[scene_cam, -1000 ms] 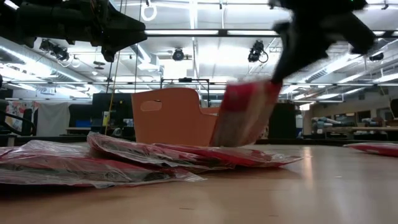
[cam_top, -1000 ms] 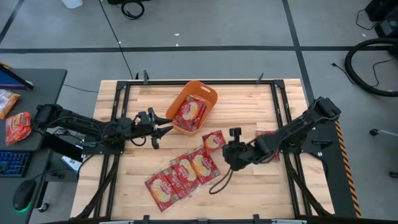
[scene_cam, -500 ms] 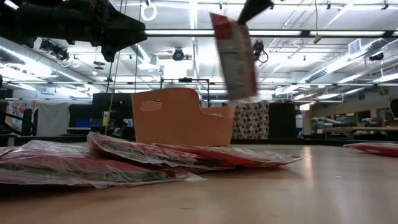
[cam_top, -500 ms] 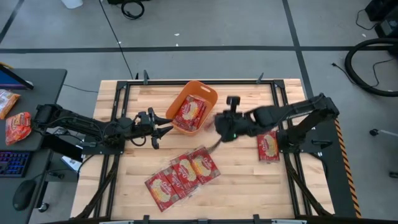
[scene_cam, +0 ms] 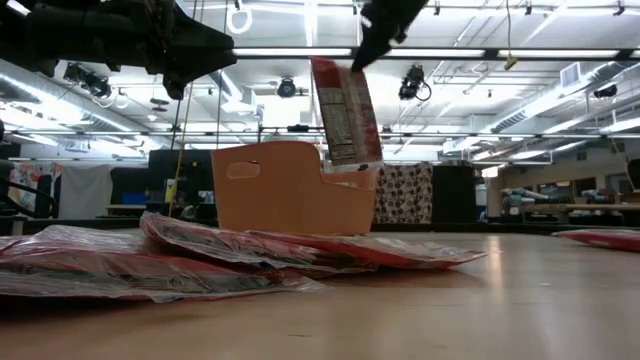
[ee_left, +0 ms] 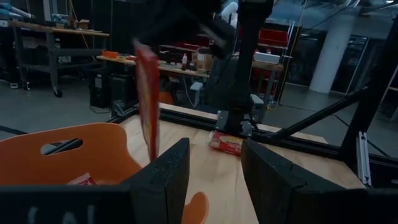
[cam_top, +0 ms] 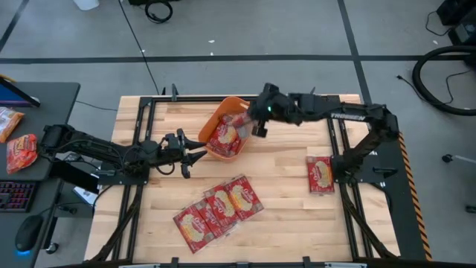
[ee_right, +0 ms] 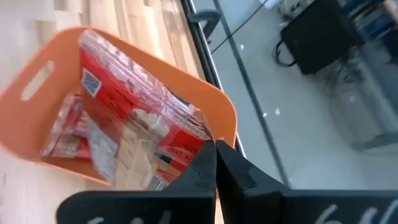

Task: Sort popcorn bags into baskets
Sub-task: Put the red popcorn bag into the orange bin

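On the worktop (cam_top: 290, 216) we see the orange basket (cam_top: 221, 113) unmoved, bags lying in it. Our right tool (cam_top: 255, 119), over the worktop's middle half a second ago, has swung above the basket's near rim, clamped shut on a red popcorn bag (scene_cam: 345, 110) hanging upright there. Our left tool (cam_top: 195, 150) stays beside the basket, fingers apart, empty. Four bags (cam_top: 219, 205) remain spread out, another (cam_top: 321, 175) lies well apart.

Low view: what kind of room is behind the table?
Probably a robotics lab or workshop: fluorescent ceiling lights, workbenches with equipment at the back, and a desk with a keyboard beside the wooden table.
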Controlling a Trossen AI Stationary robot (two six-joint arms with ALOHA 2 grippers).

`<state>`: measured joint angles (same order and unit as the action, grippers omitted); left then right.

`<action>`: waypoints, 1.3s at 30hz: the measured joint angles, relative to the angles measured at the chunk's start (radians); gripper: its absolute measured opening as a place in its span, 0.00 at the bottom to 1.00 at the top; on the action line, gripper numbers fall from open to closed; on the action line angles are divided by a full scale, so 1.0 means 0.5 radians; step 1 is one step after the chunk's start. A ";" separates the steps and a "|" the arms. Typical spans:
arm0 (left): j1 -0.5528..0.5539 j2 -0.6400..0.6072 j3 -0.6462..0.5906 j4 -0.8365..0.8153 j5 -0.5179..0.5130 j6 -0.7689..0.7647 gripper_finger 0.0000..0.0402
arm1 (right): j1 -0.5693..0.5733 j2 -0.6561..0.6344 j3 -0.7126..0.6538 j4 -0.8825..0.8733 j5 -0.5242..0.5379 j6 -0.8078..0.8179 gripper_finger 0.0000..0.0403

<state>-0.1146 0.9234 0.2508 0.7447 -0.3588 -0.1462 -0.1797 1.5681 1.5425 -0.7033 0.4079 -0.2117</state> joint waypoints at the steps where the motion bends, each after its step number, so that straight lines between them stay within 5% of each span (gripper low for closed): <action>1: 0.000 0.000 0.000 -0.002 0.000 0.001 0.37 | -0.050 0.015 0.000 0.049 -0.051 0.012 0.01; 14: 0.000 0.000 0.000 -0.021 0.000 0.016 0.37 | -0.381 0.440 0.000 0.185 -0.511 0.320 0.01; 25: 0.000 0.001 0.000 -0.032 0.000 0.020 0.37 | -0.265 0.695 0.000 0.545 -1.317 0.288 0.03; 32: 0.000 0.001 0.000 -0.033 0.000 0.003 0.37 | -0.166 0.930 0.000 0.610 -1.496 0.150 0.07; 39: 0.000 0.001 0.000 -0.036 0.000 0.005 0.37 | -0.121 0.886 0.000 0.538 -1.446 -0.030 0.26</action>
<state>-0.1146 0.9237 0.2508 0.7265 -0.3588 -0.1436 -0.2400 2.0110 1.5425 -0.4345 -0.3151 -0.2270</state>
